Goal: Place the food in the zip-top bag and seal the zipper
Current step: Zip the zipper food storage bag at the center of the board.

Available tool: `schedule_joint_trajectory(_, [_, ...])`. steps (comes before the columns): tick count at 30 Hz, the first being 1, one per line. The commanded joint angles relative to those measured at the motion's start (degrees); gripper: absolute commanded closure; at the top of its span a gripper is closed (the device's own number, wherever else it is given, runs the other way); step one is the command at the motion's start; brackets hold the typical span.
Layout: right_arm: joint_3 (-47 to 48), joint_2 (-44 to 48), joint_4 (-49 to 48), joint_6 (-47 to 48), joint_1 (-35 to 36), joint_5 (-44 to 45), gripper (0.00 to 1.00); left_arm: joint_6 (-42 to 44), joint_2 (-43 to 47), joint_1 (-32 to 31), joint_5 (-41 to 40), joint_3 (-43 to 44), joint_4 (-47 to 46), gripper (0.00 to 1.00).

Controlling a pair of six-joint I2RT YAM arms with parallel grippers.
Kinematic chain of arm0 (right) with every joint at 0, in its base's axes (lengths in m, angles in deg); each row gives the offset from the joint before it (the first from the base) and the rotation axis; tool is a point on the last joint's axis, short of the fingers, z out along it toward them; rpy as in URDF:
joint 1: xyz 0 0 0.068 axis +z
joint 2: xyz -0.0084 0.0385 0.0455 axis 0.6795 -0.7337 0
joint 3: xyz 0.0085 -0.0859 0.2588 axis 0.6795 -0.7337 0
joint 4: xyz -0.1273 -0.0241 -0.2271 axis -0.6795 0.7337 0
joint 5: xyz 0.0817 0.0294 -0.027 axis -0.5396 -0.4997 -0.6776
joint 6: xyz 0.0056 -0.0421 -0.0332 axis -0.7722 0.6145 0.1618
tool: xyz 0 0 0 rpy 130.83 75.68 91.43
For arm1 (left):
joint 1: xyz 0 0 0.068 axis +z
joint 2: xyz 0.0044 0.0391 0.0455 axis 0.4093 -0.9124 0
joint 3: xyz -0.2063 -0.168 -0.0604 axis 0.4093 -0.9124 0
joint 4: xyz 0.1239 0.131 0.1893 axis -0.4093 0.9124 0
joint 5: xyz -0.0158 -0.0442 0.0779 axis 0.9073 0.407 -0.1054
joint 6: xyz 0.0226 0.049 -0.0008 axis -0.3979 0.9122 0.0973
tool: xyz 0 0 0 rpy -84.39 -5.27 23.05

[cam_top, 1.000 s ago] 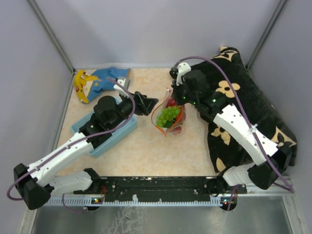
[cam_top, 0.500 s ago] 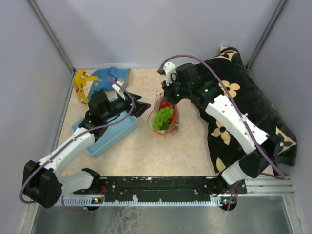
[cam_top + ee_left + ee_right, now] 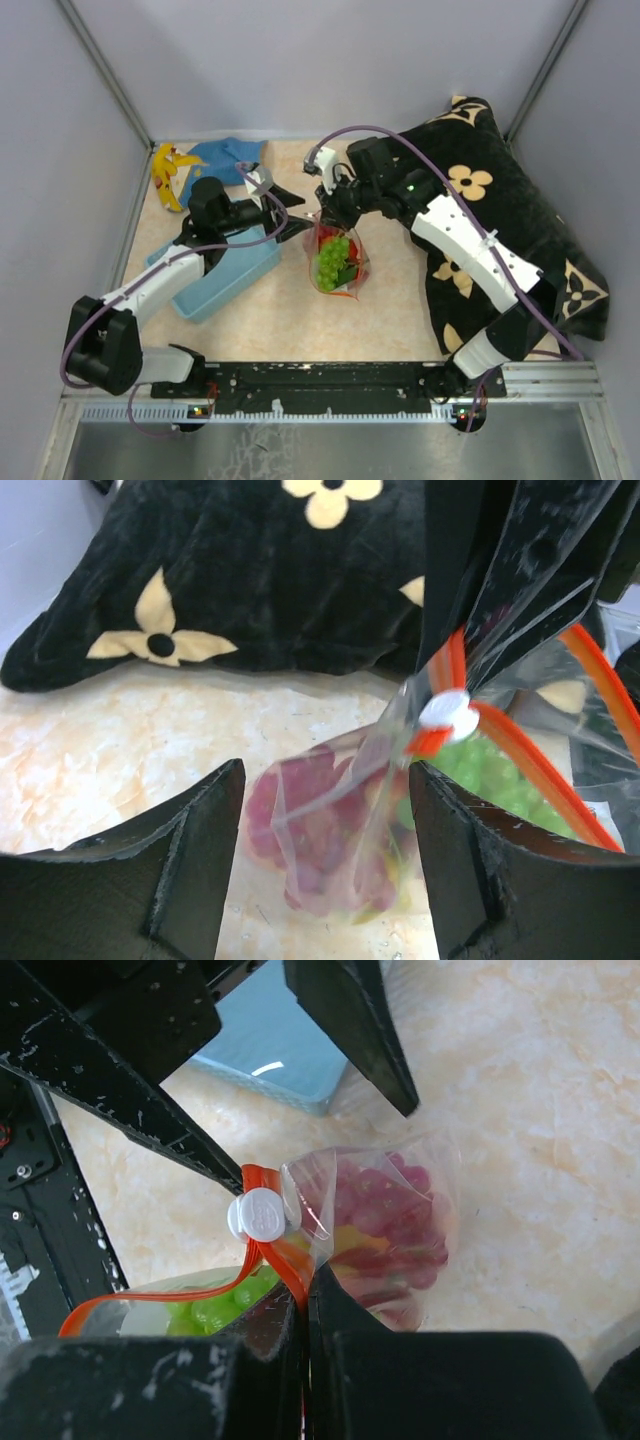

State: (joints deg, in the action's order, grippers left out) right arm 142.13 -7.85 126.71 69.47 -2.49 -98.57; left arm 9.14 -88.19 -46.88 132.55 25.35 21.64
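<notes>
Centrally on the marbled beige table (image 3: 290,320), the clear, crinkly zip-top bag (image 3: 347,278) sits upright, bulging with knobbly green grapes (image 3: 332,256) and dark red grapes (image 3: 385,1210). The right gripper (image 3: 305,1300) pinches its thin orange-red zipper (image 3: 288,1260) beside a round white end piece (image 3: 262,1214). The left gripper (image 3: 325,777) gapes, fingers apart, just left of the bag.

The right gripper (image 3: 330,210), pinched on the bag's (image 3: 338,265) orange zipper (image 3: 262,1215), has carried the bag left across the table (image 3: 400,300), farther from the black cushion (image 3: 500,200). The left arm (image 3: 150,285) has come down a little, its wrist still over the blue basket (image 3: 215,285). The left gripper (image 3: 297,210), spread open, now flanks the bag's corner, perhaps brushing the plastic.
</notes>
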Motion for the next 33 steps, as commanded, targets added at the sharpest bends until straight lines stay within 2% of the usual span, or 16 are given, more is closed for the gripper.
schedule_joint_trajectory(1, [4.51,-0.81,-1.79,2.59,2.28,-1.25,0.99,4.76,-1.31,0.37,8.52,3.88,-1.85,0.29])
schedule_joint_trajectory(6, [4.59,-2.31,-1.97,3.3,3.75,-0.96,0.98,6.87,-3.11,0.32,14.6,5.33,0.76,0.45])
schedule_joint_trajectory(12, [4.67,-2.04,-2.42,3.18,3.77,0.68,0.97,8.32,-1.32,0.32,16.52,3.02,1.9,0.77])
schedule_joint_trajectory(15, [4.18,-1.09,-2.87,2.35,3.72,2.35,0.93,7.56,0.35,0.32,16.96,1.61,1.34,0.97])
schedule_joint_trajectory(16, [3.8,-0.71,-2.9,1.95,3.73,3.26,0.9,7.2,0.99,0.31,17.0,1.26,1.6,1.0])
schedule_joint_trajectory(28, [-2.65,7.83,-4.18,-9.29,3.76,16.42,0.62,3.49,12.55,0.19,5.92,-2.7,8.08,1.0])
schedule_joint_trajectory(33, [-8.99,12.38,-4.32,-10.84,3.72,22.4,0.61,2.45,13.95,0.07,5.24,-3.5,8.21,1.0])
